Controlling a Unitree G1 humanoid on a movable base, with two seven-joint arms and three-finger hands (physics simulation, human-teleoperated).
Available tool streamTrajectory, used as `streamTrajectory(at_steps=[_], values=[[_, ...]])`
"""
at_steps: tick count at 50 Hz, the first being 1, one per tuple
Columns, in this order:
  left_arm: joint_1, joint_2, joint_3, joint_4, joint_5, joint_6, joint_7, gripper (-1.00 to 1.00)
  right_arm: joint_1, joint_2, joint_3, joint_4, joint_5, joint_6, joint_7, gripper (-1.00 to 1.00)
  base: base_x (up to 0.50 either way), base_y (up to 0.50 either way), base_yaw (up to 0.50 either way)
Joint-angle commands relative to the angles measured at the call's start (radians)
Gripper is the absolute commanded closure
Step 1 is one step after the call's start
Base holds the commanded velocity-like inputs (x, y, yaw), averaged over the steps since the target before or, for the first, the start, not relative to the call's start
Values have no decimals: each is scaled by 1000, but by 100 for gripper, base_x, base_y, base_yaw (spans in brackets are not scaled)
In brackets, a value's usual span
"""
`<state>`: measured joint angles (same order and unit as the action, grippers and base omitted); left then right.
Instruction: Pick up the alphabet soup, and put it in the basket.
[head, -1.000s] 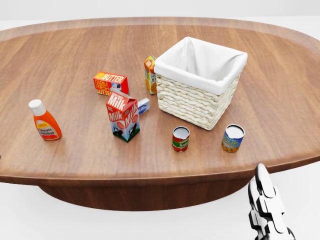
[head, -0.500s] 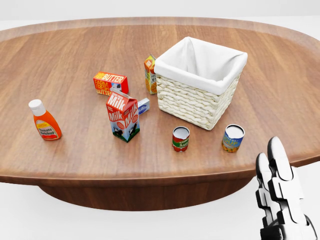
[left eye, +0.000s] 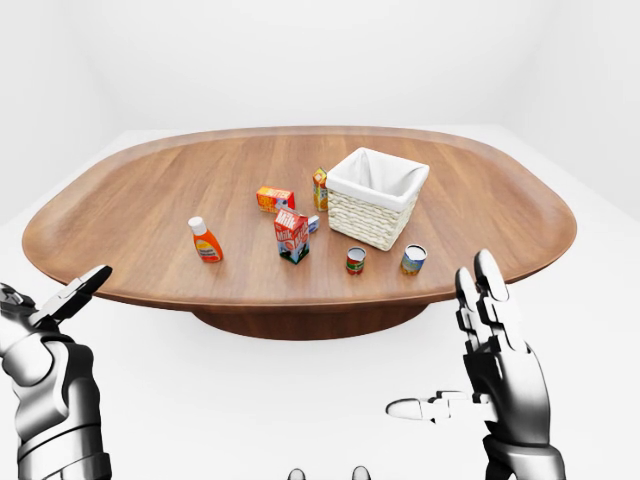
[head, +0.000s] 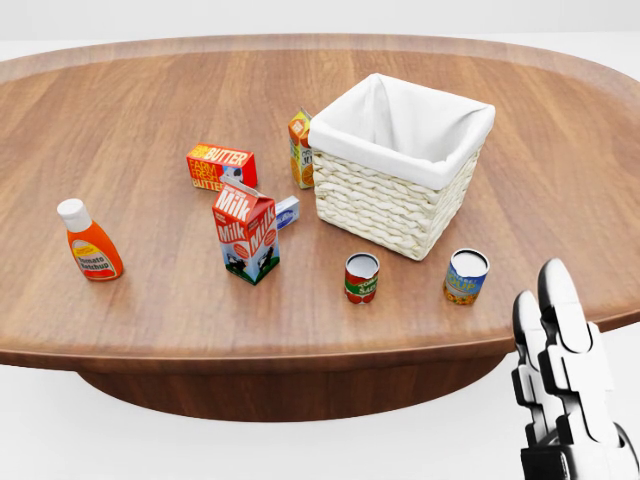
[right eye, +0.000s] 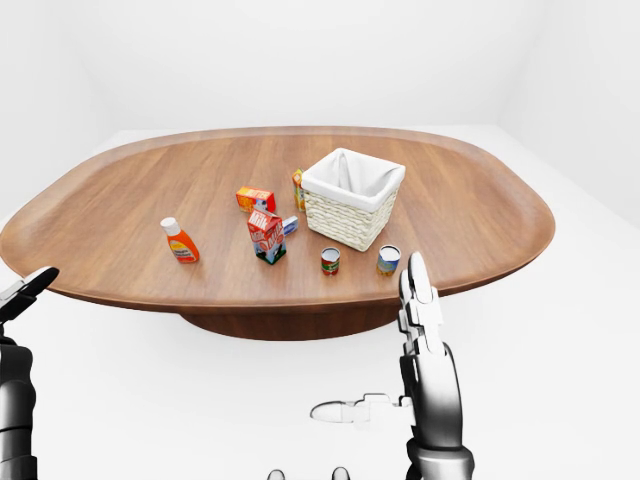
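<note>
So the right hand (head: 565, 375) has come up a bit more into the head view's bottom right corner compared with a second ago, when several fingers already poked in; nothing on the table (head: 150, 320) has budged and the camera hasn't shifted either; looks like the reach is only just starting. The hand is wide open, fingers straight up and thumb stuck out sideways in the eye views, holding nothing. The left hand (left eye: 60, 305) hangs low at the left-eye view's left edge, fingers extended, also empty.

There are two cans, and the labels are too small to read properly; the alphabet soup (head: 466, 276) is probably the blue-and-yellow one, standing upright just below the basket's right corner, nearest the right hand; the red can (head: 361, 277) sits to its left, apart from it.

Count: one basket (head: 395, 205), white-lined and empty as far as can be seen; two cans; one milk carton (head: 245, 231); one butter box (head: 221, 166); one ketchup bottle (head: 88, 241); one orange carton (head: 300, 150) touching or just beside the basket's left side; one small box (head: 288, 210) behind the milk.
</note>
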<state>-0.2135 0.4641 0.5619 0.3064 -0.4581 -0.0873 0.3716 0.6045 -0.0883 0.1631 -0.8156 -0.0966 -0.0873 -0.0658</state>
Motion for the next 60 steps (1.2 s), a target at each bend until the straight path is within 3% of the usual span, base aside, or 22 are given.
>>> streamTrajectory(at_steps=[1, 27, 40, 60], values=[[0, 1, 2, 0, 1, 0, -1, -100, -2, -3, 3, -3, -1, 0, -4, -100, 0, -46, 0], [4, -2, 5, -5, 2, 0, -7, -100, -8, -8, 1, 20, 7, 0, 2, -100, 0, -42, 0], [3, 0, 2, -3, 3, 0, -4, -100, 4, -14, 11, 11, -8, 0, 7, -100, 0, -3, 0], [0, 0, 5, 4, -1, 0, -4, -100, 9, -21, 17, 4, -5, 0, 5, -100, 25, 0, 0]])
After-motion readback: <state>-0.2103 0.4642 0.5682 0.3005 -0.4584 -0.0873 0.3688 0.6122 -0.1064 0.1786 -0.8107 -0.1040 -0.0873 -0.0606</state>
